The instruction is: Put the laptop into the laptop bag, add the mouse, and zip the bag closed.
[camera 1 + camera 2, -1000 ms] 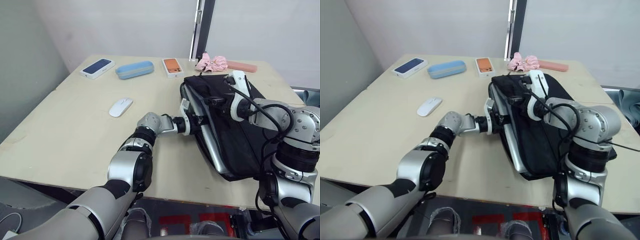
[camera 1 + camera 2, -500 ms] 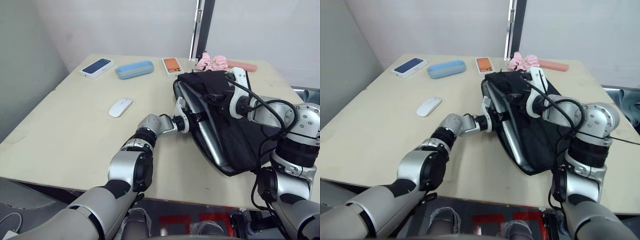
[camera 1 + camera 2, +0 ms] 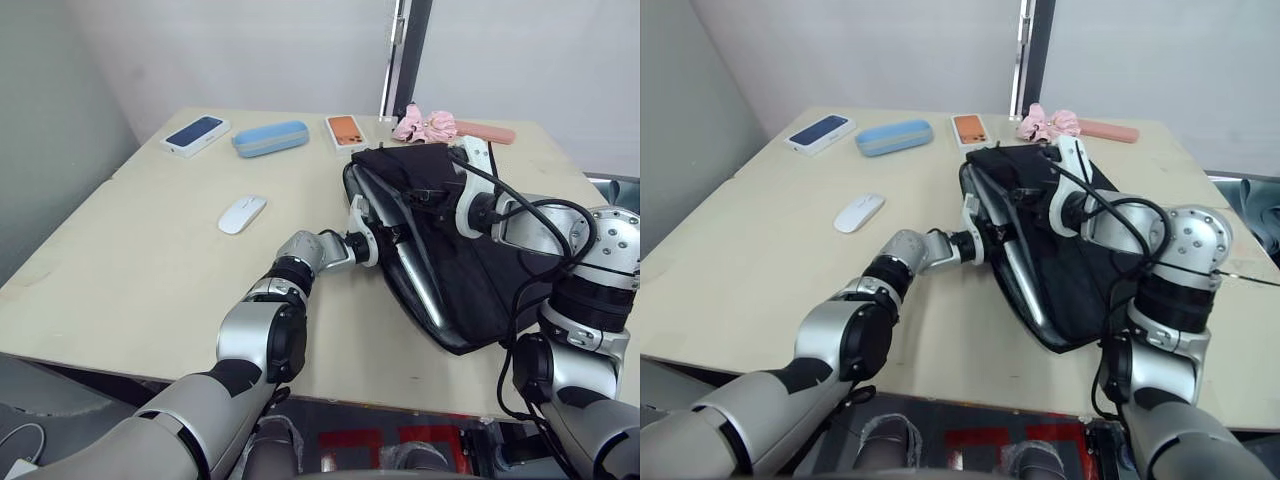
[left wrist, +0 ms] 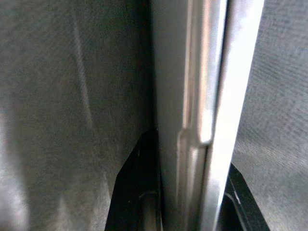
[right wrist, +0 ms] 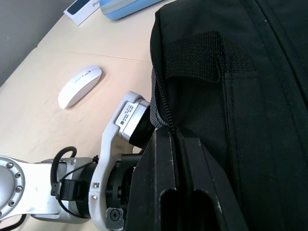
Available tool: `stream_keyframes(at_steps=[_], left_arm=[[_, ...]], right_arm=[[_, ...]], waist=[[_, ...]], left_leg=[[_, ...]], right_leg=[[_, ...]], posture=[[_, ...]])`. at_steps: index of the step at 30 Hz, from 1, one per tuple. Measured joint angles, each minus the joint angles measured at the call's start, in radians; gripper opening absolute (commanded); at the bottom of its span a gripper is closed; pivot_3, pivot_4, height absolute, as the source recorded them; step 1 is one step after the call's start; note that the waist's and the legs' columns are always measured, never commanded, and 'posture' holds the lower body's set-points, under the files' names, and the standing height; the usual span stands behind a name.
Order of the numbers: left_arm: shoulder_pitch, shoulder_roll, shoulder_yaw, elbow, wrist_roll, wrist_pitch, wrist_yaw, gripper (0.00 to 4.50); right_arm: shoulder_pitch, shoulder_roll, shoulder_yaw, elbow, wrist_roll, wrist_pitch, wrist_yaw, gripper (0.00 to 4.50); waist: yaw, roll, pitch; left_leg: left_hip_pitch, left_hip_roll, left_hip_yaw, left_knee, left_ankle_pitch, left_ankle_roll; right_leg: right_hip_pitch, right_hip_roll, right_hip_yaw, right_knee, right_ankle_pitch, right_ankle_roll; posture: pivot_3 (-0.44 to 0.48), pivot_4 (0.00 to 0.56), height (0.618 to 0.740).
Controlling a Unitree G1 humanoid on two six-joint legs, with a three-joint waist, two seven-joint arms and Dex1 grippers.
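The left hand (image 3: pixel 385 237) has its fingers pressed against either face of the laptop (image 3: pixel 410 268), pinching its edge at the bag's mouth; the left wrist view shows the silver edge (image 4: pixel 202 96) running between the two black fingertips with grey lining on both sides. The right hand (image 5: pixel 175 144) is clamped on the rim of the laptop bag (image 3: pixel 470 270), right at the zipper track beside the handle strap, holding the upper panel up off the lower one. Compared with a second ago, the far end of the bag has swung to the left and its upper panel stands higher, so the mouth gapes wider, and less of the silver slab now shows outside the opening. That suggests the first step is nearly done, though a strip of laptop still lies exposed along the open side. The mouse (image 3: pixel 242 213) sits on the worktop (image 3: pixel 150 270) well out beyond the left hand's outer side, untouched; fetching it and zipping remain.
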Motion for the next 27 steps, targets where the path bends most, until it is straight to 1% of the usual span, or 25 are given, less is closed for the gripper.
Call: stream_keyframes(at_steps=[6,12,13,15,18,19,22,27], left_arm=[[-0.005,-0.002,-0.005,0.000,0.005,-0.042,0.017,0.31],[-0.008,-0.003,-0.023,-0.006,0.004,-0.025,0.010,0.31],[-0.008,-0.003,-0.030,-0.012,0.004,-0.016,0.006,1.31],[-0.008,-0.003,-0.045,-0.029,0.003,-0.003,-0.007,1.92],[-0.008,-0.003,-0.043,-0.043,-0.007,0.019,-0.011,2.95],[-0.008,-0.003,-0.043,-0.047,-0.010,0.025,-0.012,3.41],[-0.008,-0.003,-0.044,-0.059,-0.011,0.042,-0.012,4.45],[-0.007,0.000,-0.067,-0.103,-0.003,0.080,-0.012,4.49]], right_arm=[[-0.017,0.007,-0.015,0.018,0.048,0.000,-0.050,0.03],[-0.018,0.006,-0.024,0.031,0.078,0.000,-0.080,0.03],[-0.018,0.006,-0.024,0.035,0.079,0.000,-0.084,0.00],[-0.019,0.006,-0.024,0.043,0.080,0.000,-0.091,0.00],[-0.021,0.002,-0.029,0.054,0.081,0.000,-0.099,0.00],[-0.021,0.002,-0.029,0.054,0.082,0.000,-0.100,0.00],[-0.024,-0.004,-0.033,0.054,0.088,0.000,-0.100,0.00],[-0.029,-0.018,-0.034,0.054,0.097,0.000,-0.100,0.00]], waist=[[-0.001,0.000,0.000],[0.001,0.000,0.000],[0.002,0.000,0.000],[0.002,0.000,0.000],[0.000,0.000,0.000],[0.000,0.000,0.000],[-0.001,0.000,0.000],[-0.001,0.000,0.000]], left_leg=[[0.000,0.000,0.000,0.000,0.000,0.000],[0.000,0.000,0.000,0.000,0.000,0.000],[0.000,0.000,0.000,0.000,0.000,0.000],[-0.001,0.000,0.000,0.000,0.000,0.000],[0.000,0.000,0.000,0.000,0.000,0.000],[0.000,0.000,0.000,0.000,0.000,0.000],[0.000,0.000,0.000,0.000,0.000,0.000],[0.000,0.000,0.000,0.000,0.000,0.000]], right_leg=[[0.000,0.000,0.000,0.000,0.000,0.001],[0.000,0.000,0.000,0.000,0.000,0.001],[0.000,0.000,0.000,0.000,0.000,0.001],[0.000,0.000,0.000,0.000,0.000,0.001],[0.000,0.000,0.000,0.000,0.000,0.001],[0.000,0.000,0.000,0.000,0.000,0.001],[0.000,0.000,0.000,0.000,0.001,0.002],[0.000,0.000,0.000,0.000,0.001,0.002]], posture=[[0.000,0.150,0.740],[0.000,0.150,0.740],[0.000,0.150,0.740],[0.000,0.150,0.740],[0.000,0.150,0.740],[0.000,0.150,0.740],[0.000,0.150,0.740],[0.000,0.150,0.740]])
